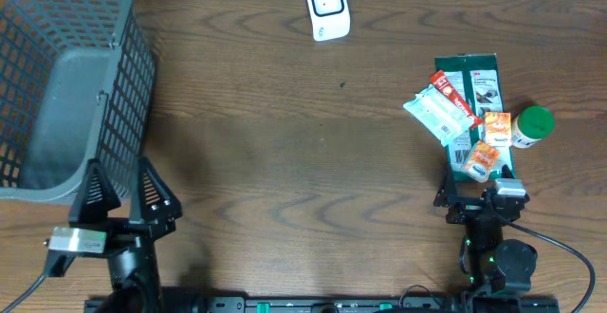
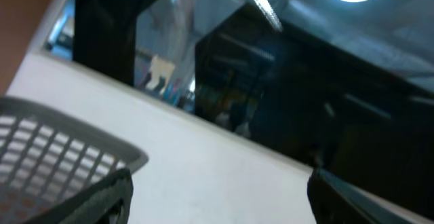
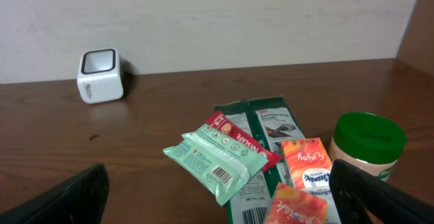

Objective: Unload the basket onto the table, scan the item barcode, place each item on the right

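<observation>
Several items lie in a pile at the table's right: a pale green wipes pack [image 3: 217, 161] with its barcode facing up, a red sachet [image 3: 239, 140], a dark green package [image 3: 270, 125], two orange tissue packs [image 3: 306, 164] and a green-lidded jar [image 3: 369, 141]. The white scanner [image 1: 327, 7] stands at the far edge, also seen in the right wrist view [image 3: 100, 75]. My right gripper [image 1: 477, 185] is open just short of the pile, holding nothing. My left gripper [image 1: 119, 166] is open and empty at the near left, tilted up toward the wall.
A large grey mesh basket [image 1: 66, 76] fills the far left, and its rim [image 2: 61, 142] shows in the left wrist view. Bare brown tabletop [image 1: 285, 133] spans the middle between the basket and the pile.
</observation>
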`<move>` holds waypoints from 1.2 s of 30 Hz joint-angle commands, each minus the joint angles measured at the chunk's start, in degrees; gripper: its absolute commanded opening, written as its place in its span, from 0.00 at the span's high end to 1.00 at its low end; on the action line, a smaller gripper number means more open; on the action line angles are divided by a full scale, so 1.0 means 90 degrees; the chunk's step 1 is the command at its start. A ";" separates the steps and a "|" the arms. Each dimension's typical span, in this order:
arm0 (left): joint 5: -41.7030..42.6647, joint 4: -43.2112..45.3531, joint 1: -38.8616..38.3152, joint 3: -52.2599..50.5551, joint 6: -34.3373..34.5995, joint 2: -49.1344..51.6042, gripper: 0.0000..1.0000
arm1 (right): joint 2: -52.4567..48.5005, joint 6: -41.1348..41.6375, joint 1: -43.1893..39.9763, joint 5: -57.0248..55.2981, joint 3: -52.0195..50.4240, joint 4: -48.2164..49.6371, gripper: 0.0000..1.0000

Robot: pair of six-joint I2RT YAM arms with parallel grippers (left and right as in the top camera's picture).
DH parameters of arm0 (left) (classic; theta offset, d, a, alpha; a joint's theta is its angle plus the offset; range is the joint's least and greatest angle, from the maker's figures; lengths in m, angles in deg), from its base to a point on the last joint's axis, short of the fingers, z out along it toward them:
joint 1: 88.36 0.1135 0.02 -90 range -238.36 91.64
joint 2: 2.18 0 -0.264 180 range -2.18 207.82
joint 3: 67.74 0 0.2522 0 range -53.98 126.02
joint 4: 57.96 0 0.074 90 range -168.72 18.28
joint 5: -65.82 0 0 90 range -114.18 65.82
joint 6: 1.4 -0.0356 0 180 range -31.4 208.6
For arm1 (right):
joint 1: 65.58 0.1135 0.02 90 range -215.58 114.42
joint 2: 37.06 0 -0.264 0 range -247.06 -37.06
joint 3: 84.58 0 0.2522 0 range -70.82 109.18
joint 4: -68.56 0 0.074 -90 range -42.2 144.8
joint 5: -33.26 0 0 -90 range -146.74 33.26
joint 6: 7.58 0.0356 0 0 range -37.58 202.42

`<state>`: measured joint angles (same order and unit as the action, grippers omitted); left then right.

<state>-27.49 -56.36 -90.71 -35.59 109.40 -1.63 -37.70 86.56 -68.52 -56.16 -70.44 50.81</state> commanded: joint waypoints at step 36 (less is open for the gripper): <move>0.0138 -0.0843 0.0022 -0.2018 -0.0476 -0.0051 0.17 | 0.0036 0.0083 -0.0049 -0.0034 -0.0010 -0.0019 0.01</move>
<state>-27.05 -62.99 -90.71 -53.64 108.00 -1.60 -37.70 86.56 -68.52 -56.16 -70.44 50.79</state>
